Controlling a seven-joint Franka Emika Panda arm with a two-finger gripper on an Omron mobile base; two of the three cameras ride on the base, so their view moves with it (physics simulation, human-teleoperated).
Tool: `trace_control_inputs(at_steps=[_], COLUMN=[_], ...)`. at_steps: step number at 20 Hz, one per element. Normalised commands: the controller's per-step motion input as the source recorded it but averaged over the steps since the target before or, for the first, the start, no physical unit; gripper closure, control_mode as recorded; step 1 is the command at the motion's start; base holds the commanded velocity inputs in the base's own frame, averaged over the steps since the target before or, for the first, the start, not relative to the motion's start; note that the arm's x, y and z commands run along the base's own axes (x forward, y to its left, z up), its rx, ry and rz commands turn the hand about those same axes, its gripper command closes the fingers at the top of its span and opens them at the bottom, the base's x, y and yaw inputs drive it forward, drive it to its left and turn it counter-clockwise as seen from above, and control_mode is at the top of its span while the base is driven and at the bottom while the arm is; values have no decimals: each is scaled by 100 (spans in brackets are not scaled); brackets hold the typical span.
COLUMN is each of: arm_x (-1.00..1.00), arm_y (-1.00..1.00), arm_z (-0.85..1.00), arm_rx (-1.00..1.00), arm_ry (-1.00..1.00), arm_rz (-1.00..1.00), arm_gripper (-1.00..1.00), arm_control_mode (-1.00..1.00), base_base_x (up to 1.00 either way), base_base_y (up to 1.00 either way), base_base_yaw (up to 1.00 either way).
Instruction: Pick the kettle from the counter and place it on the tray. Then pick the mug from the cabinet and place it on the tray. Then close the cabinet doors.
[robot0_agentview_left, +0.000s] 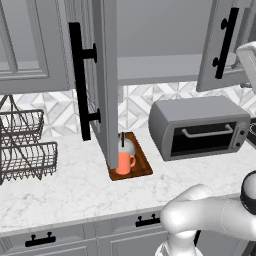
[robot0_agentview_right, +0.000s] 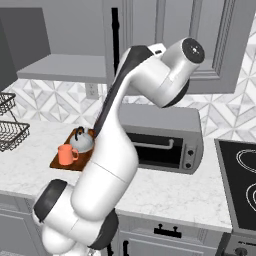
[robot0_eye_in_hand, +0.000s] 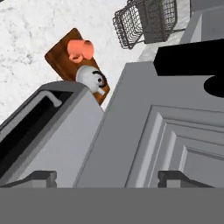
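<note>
With kettle (robot0_agentview_right: 82, 141) and mug (robot0_agentview_right: 65, 154) on the tray (robot0_agentview_left: 142, 162), the empty gripper (robot0_eye_in_hand: 107, 177), fingers apart, may slip off the right cabinet door (robot0_eye_in_hand: 175, 131) if it pushes off-centre.

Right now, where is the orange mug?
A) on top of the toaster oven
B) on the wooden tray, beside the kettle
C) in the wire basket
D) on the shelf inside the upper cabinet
B: the mug stands on the tray on the counter, right next to the kettle, as the hand view also shows.
</note>
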Motion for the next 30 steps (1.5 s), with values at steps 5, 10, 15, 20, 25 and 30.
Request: trace_control_inputs(at_steps=[5,10,15,20,25,30], arm_x=[97,86,76,-4,-95,-100], arm_y=[18,13,15,16,14,10], arm_z=[-13,-21,-26,-30,-5,0], arm_rx=[-5,-6,-9,-15,-5,0], arm_ry=[-8,-12,-15,-16,-3,0], arm_rz=[0,0,0,0,-5,-5], arm_gripper=[-100,-100,-100,-100,-100,-100], arm_control_mode=[-100,-100,-100,-100,-100,-100], base_base_x=[0,0,0,0,0,0], base_base_y=[0,0,0,0,0,0], base_base_yaw=[0,0,0,0,0,0])
